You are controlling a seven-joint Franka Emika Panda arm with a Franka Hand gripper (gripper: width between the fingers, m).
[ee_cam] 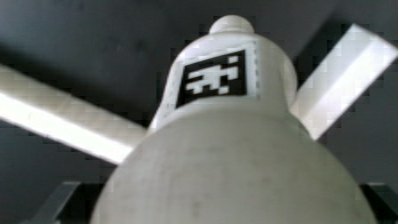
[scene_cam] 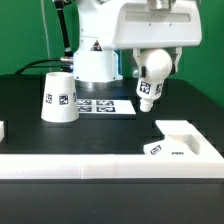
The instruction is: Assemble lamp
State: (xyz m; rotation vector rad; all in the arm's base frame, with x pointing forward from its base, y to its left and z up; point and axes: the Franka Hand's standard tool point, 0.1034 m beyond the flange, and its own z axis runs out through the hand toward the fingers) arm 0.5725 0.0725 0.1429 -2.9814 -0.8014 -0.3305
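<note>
We noted the pincer (scene_cam: pixel 155 66) pinching the bulb (scene_cam: pixel 148 92), tilted in the air above the worktop (scene_cam: pixel 110 135), near the base (scene_cam: pixel 182 140). We judged it not yet seated; the shade (scene_cam: pixel 58 100) stood well apart, unmounted.

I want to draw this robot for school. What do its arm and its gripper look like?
The arm is big, white and rounded, like smooth fat tubes joined together, with a small dark mark low on its front. A black cable runs down beside it. The gripper has a boxy white top and two pale fingers.
</note>
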